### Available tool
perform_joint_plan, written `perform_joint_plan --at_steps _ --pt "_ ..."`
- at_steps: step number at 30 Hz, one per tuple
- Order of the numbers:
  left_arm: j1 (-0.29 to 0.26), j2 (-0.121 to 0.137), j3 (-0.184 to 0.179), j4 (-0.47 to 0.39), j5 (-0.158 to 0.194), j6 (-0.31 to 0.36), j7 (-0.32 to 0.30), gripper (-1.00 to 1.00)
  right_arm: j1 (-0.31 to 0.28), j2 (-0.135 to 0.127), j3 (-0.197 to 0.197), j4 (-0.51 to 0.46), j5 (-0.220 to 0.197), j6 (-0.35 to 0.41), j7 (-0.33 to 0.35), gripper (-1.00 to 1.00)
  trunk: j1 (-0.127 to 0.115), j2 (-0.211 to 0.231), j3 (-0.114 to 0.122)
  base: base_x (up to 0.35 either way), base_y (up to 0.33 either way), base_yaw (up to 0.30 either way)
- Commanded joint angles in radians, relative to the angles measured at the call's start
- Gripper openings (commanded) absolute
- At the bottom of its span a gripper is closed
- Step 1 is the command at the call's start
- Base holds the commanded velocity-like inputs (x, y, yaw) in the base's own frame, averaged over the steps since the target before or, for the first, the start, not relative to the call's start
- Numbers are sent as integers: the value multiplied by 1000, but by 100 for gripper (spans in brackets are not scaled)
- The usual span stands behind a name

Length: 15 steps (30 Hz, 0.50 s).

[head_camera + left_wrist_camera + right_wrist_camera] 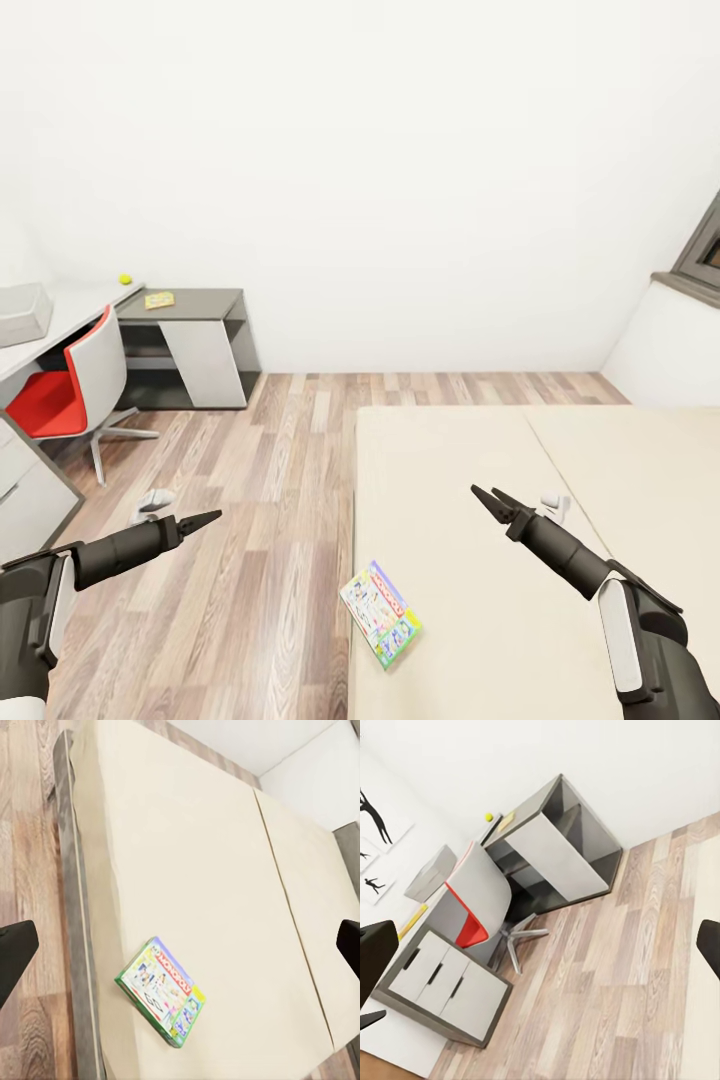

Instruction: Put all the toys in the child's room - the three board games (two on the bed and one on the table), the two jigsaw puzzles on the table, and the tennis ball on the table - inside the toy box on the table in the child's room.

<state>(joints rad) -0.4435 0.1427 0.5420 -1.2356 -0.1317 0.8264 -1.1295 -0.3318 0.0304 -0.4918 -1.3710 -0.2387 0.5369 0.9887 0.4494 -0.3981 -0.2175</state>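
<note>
A white-and-green board game [380, 612] [161, 991] lies flat on the bed [470, 470] [202, 855], near the bed's left edge. My left gripper [203, 520] [180, 945] hovers open over the floor to the left of the bed, empty. Above the beige mattress my right gripper [490, 496] [540, 945] is open too, holding nothing. Far left stands the table [95, 298] [556, 851] with the grey toy box [20, 312] [431, 874], the yellow tennis ball [125, 279] [488, 817] and a flat yellow box [159, 299] [506, 821] on its lower dark section.
A red-and-white swivel chair [75, 385] [480, 904] stands at the table beside a white drawer unit [25, 480] [442, 982]. Wooden floor [270, 480] runs between the table and the bed. A small white object [155, 503] is part of my left arm.
</note>
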Motion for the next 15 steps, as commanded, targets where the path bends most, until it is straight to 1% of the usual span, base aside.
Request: perform_joint_plan --at_steps 1,15 --pt "-1 -1 2 -1 -10 7 -10 100 -1 1 -2 0 -4 8 3 100 1 -2 0 0 0 0" --pt "-1 -1 1 -1 -9 7 -10 100 -1 1 -2 0 -4 8 3 100 1 -2 22 0 0 0"
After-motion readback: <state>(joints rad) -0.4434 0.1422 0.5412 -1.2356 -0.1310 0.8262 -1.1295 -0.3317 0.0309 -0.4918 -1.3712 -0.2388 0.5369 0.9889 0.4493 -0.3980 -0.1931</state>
